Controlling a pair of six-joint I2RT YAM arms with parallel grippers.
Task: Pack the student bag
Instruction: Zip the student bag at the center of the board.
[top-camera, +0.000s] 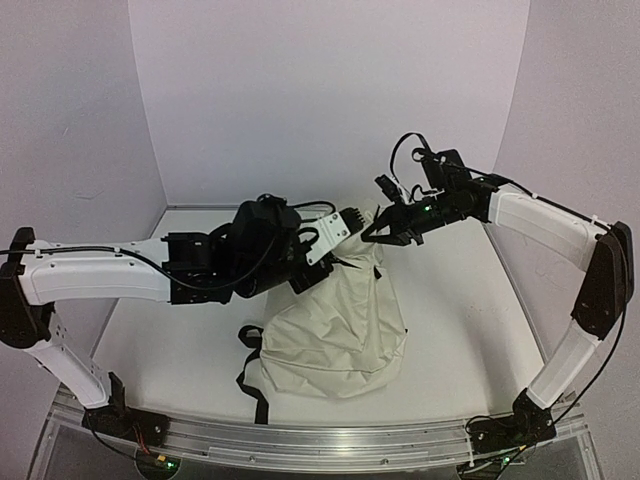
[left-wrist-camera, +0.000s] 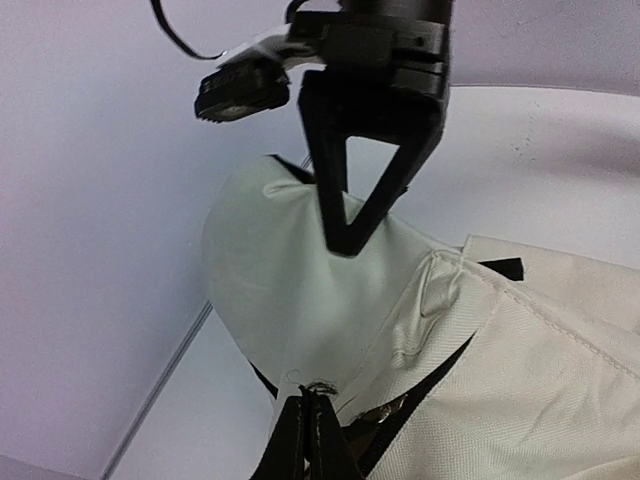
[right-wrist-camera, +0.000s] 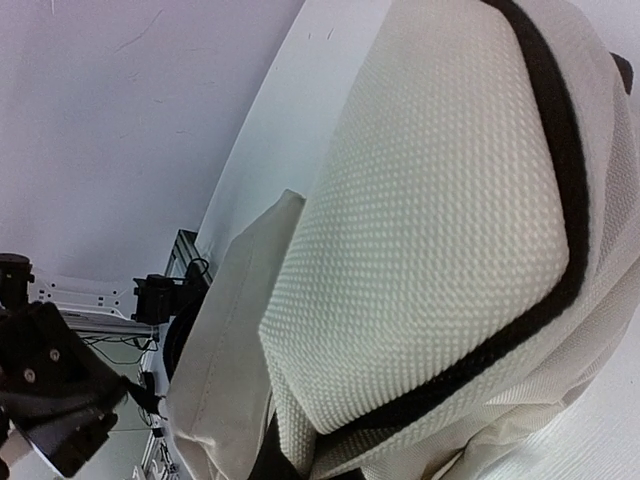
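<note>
The student bag (top-camera: 340, 320) is a cream fabric backpack with black straps, lying in the middle of the table with its top end lifted toward the back. My left gripper (top-camera: 350, 222) is shut on a cream flap edge at the bag's top; in the left wrist view its fingers (left-wrist-camera: 312, 415) pinch that flap (left-wrist-camera: 290, 290). My right gripper (top-camera: 374, 236) is shut on the same raised fabric from the right, and its closed tips (left-wrist-camera: 345, 240) show pressing into the flap. In the right wrist view the bag's padded mesh panel (right-wrist-camera: 430, 200) fills the frame and hides my fingers.
Black strap ends (top-camera: 252, 372) trail off the bag's near left side. A metal rail (top-camera: 330, 440) runs along the table's front edge. White walls enclose the back and both sides. A dark zipper opening (left-wrist-camera: 440, 380) shows under the flap.
</note>
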